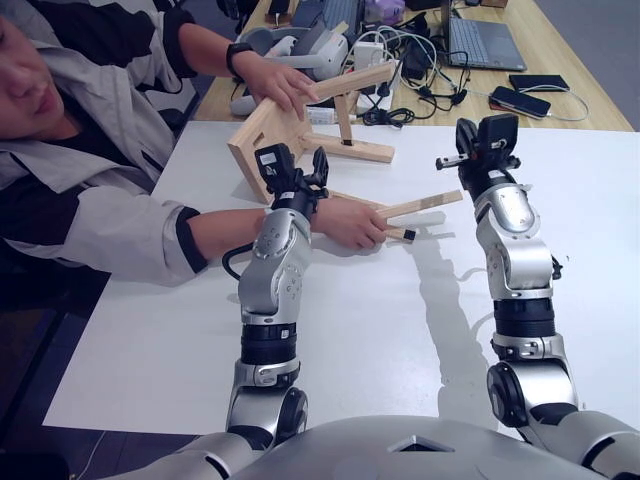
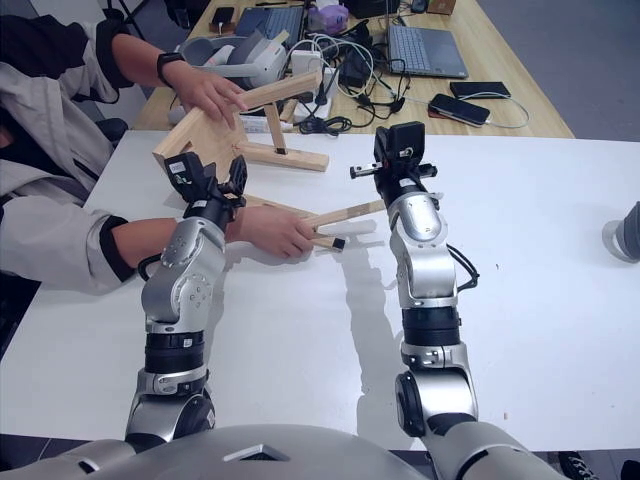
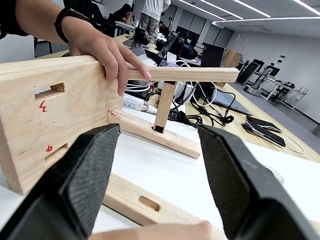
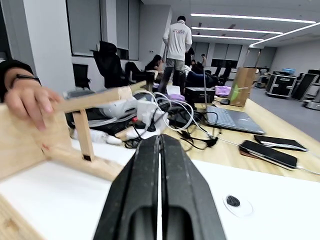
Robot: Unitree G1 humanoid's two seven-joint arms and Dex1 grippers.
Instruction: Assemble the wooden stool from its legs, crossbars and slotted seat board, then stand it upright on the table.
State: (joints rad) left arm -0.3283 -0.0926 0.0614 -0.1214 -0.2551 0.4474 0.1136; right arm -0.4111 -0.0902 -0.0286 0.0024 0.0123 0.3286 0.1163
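Observation:
The partly built stool lies on its side at the far left of the white table (image 1: 400, 330). Its slotted seat board (image 1: 258, 135) carries two legs joined by a crossbar (image 1: 344, 118). A person's hand (image 1: 280, 80) holds the upper leg (image 1: 355, 80). The person's other hand (image 1: 352, 222) grips loose wooden legs (image 1: 420, 206) lying on the table between my arms. My left gripper (image 1: 295, 165) is raised and open just in front of the seat board (image 3: 45, 115), holding nothing. My right gripper (image 1: 487, 135) is raised and shut, empty, beyond the right end of the loose legs.
Behind the table stands a wooden desk with a laptop (image 1: 480, 40), phones (image 1: 520, 100), tangled cables (image 1: 400, 60) and a white headset (image 1: 300, 45). A grey object (image 2: 625, 235) sits at the table's right edge. The near half of the table is bare.

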